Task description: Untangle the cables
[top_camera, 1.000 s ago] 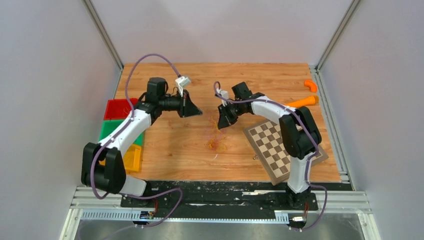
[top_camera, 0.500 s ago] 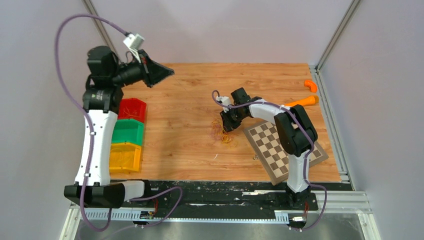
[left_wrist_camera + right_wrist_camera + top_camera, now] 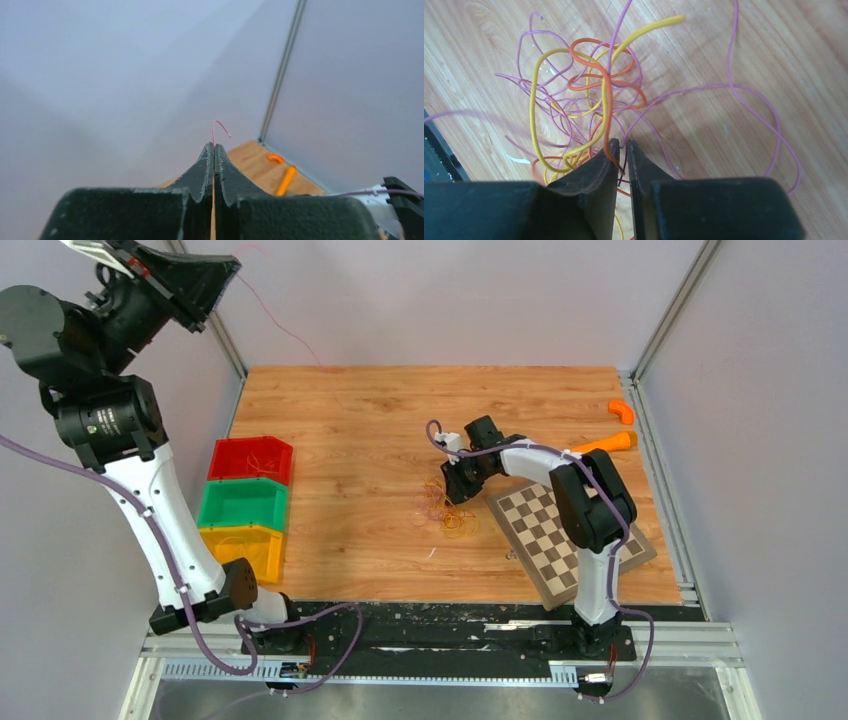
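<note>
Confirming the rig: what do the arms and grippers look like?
The left arm and right arm have white links, black joints and a purple hose alongside. The left gripper and right gripper are black, with wedge-shaped fingers tapering to points.

I can read no words, numbers or brand names in any of my views. The one thing that looks printed is a small pale mark (image 3: 100,423) on the black joint housing of my left arm (image 3: 150,510), seen from above. It is too small to make out (logo or sticker, I cannot tell which).
</note>
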You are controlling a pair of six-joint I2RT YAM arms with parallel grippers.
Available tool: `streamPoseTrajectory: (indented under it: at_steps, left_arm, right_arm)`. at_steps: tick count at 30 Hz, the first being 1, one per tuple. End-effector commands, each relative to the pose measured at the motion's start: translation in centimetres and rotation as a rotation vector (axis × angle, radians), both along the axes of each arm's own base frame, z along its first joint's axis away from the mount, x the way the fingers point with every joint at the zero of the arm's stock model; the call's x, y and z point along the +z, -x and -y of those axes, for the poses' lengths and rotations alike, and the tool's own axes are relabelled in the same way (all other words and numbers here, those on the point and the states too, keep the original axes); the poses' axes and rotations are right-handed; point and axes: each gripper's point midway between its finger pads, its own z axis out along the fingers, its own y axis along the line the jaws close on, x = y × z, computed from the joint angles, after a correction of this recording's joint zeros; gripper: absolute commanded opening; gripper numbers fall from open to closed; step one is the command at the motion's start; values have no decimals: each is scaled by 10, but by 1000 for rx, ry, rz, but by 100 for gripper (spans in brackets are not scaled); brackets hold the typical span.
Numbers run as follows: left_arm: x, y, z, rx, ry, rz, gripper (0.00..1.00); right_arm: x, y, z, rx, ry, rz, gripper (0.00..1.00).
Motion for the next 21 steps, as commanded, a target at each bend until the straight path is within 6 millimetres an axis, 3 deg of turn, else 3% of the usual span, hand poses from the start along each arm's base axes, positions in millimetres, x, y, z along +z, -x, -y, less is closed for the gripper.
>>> streamPoseTrajectory:
  at_steps: [1,7,10,14,17,21]
  left_arm:
    - [53,16,-24,136,77,142,0]
    - [81,22,-79,405,160,234,0]
    - [87,26,-90,452,159,263,0]
    - [91,30,-119,592,171,285,0]
    - [78,25,-143,693,163,243,0]
    - [22,-7,-149,604,152,45,0]
  right_arm:
    - [-36,6,36,-29,129,-42,20]
    - [-35,5,42,-38,131,-50,20]
    - [-34,5,44,-38,132,-48,19]
    - [-39,5,50,-47,161,-47,18]
    - [-40,5,55,-62,169,-51,16]
    - [-32,6,52,-65,136,-60,12]
